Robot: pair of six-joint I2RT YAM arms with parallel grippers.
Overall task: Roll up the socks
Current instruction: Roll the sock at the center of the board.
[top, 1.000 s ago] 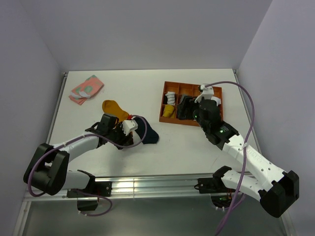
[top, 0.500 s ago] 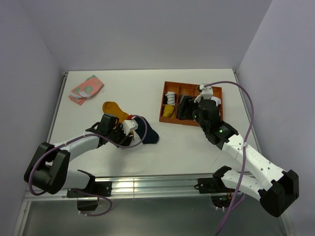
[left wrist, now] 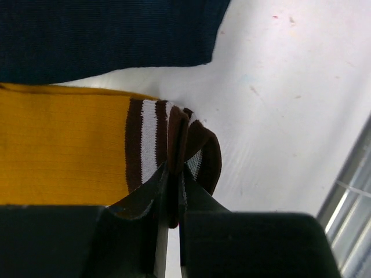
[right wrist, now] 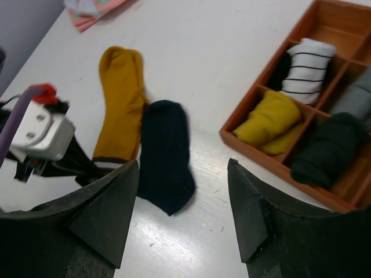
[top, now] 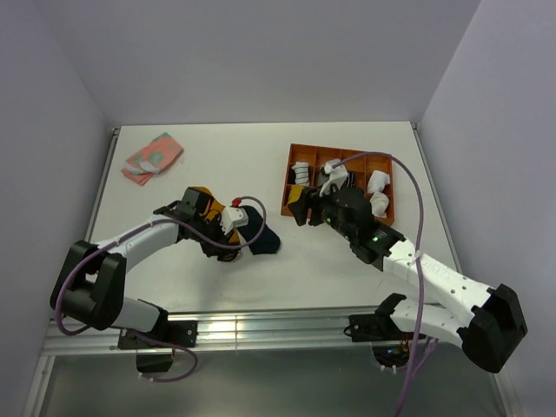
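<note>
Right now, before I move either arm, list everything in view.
mustard sock: one, mustard with brown-and-white cuff, flat on table
navy sock: one, dark navy, beside the mustard sock
cloth: one, pink and green, table's far left corner
tray: one, orange, far right of table
rolled socks: at least seven clear, striped white, yellow, dark, grey, two white, black striped, in tray
table: one, white, under everything
left pincer: one, black, shut on mustard sock's cuff
right pincer: one, black, open above table near tray
</note>
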